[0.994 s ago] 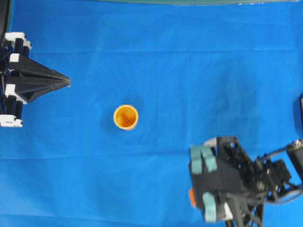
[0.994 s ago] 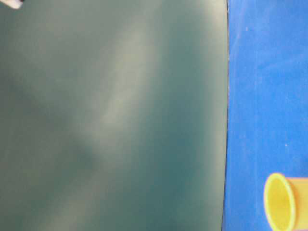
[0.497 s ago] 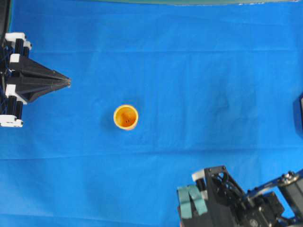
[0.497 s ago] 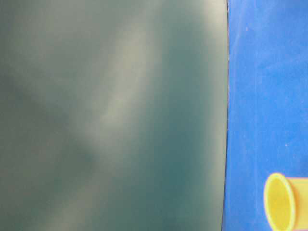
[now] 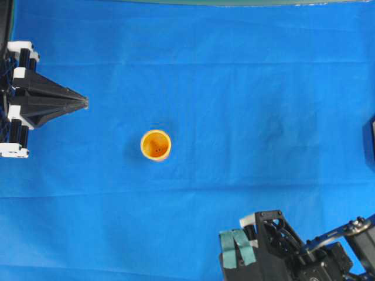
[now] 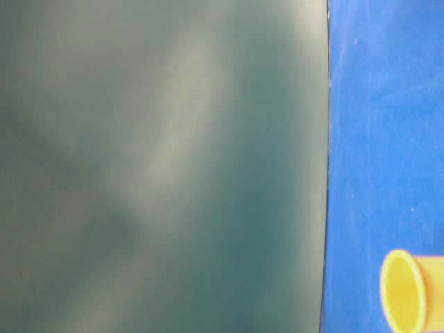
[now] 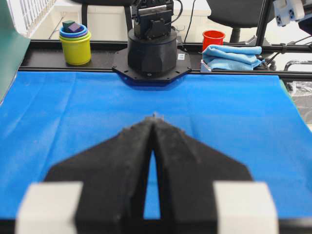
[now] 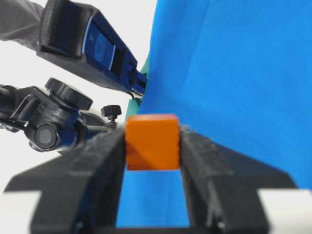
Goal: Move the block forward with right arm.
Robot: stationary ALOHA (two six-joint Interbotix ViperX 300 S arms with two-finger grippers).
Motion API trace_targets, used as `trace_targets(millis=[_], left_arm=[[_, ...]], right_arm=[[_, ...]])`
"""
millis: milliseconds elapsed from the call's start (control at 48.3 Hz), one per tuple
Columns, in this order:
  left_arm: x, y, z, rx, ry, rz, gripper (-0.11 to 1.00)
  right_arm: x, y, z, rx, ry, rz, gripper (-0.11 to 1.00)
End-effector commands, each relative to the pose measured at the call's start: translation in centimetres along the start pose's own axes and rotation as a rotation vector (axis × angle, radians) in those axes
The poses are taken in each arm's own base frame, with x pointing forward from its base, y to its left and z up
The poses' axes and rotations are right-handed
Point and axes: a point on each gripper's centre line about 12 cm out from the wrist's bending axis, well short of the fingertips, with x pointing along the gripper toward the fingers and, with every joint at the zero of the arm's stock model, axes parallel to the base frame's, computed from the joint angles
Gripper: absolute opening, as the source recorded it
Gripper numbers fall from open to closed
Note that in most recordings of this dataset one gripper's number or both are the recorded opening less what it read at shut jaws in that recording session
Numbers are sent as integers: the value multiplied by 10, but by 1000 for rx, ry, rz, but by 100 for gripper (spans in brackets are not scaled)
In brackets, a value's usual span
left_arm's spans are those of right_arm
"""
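The block (image 8: 152, 142), a small orange cube, is clamped between the black fingers of my right gripper (image 8: 152, 134) and held above the blue cloth. In the overhead view the right arm (image 5: 281, 252) sits at the bottom right edge, with one teal finger pad (image 5: 237, 248) showing. The block is hidden there. My left gripper (image 5: 86, 103) rests at the far left with its pointed jaws shut and nothing in them; its tip (image 7: 154, 118) also shows in the left wrist view.
A round yellow-orange cup (image 5: 156, 144) stands upright on the blue cloth (image 5: 234, 88), left of centre, also seen as the cup (image 6: 406, 291). A green wall (image 6: 159, 166) borders the cloth. Stacked cups (image 7: 75, 41), a red cup (image 7: 213, 39) and folded towels (image 7: 231, 56) lie beyond the table.
The right arm moved toward the bottom edge of the overhead view, and the block's orange edge dropped out of sight there. Over the last half second it barely shifted. The left arm stayed still.
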Motion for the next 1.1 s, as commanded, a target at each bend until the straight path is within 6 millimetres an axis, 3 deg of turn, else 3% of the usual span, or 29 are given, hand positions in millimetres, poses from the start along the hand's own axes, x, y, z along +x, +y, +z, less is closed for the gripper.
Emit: trace_targets(millis=[0, 1076], left_arm=[[3, 0, 13, 3, -31, 1, 0], [3, 0, 11, 2, -18, 1, 0]], right_arm=[[-12, 6, 9, -1, -37, 18, 41], [-12, 10, 8, 1, -38, 32, 41]])
